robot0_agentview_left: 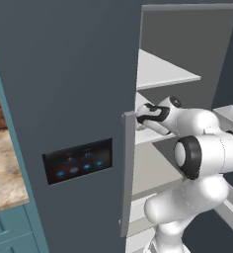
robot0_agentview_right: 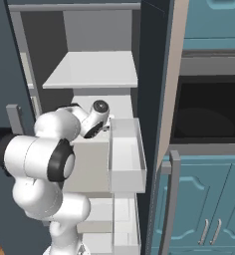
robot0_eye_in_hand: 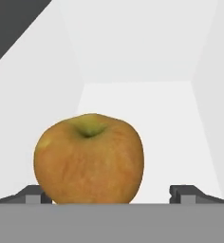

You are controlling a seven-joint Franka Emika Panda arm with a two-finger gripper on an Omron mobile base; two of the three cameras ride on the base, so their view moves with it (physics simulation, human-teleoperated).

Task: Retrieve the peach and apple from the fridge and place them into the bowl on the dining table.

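Fingers [robot0_eye_in_hand: 33,194] spread wide, grasping nothing, straddling the round orange-yellow apple [robot0_eye_in_hand: 89,159] on the white fridge shelf [robot0_eye_in_hand: 147,118]; firm, smooth, likely slippery, so pinch across its widest middle.

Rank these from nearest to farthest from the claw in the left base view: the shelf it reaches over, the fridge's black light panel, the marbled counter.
1. White shelf, right under the claw.
2. Black panel, lower left on the shut door.
3. Marbled counter, far left edge.
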